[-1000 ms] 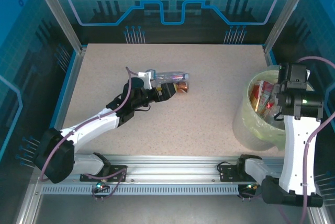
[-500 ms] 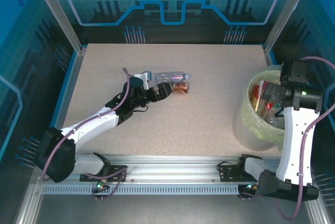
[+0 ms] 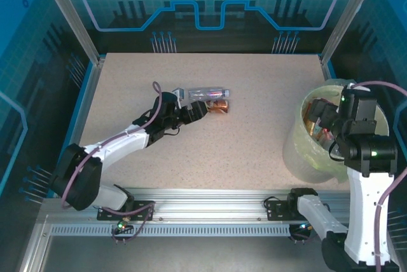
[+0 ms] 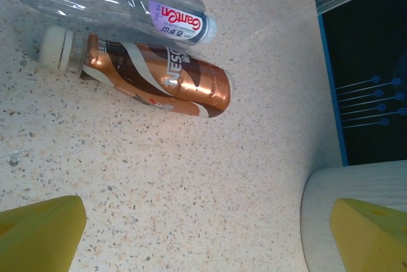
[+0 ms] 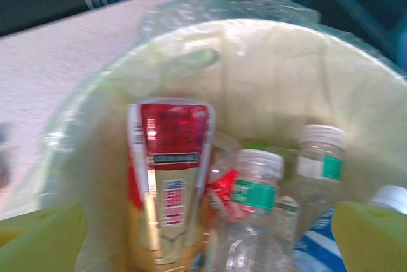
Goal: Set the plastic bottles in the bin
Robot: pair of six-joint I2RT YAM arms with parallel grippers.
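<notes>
Two plastic bottles lie side by side on the table: a clear one with a purple label [image 3: 206, 93] [image 4: 114, 5] and a copper-brown one with a white cap [image 3: 218, 105] [image 4: 159, 81]. My left gripper [image 3: 197, 112] [image 4: 203, 246] hovers above the table, just short of the brown bottle, open with only bare table between its fingers. The bin [image 3: 299, 142] [image 5: 286, 75] stands at the right, lined with a thin bag. My right gripper [image 3: 325, 119] [image 5: 210, 240] hangs open over it. Inside are a red-and-gold bottle [image 5: 168, 176], a green-labelled clear bottle [image 5: 254, 189] and several others.
The speckled table [image 3: 241, 151] is walled by blue panels and metal posts. A rail [image 3: 210, 196] with both arm bases runs along the near edge. The bin stands close to the right wall.
The right gripper has shifted slightly to the left over the bin. The left gripper has come down a little by the two bottles.
</notes>
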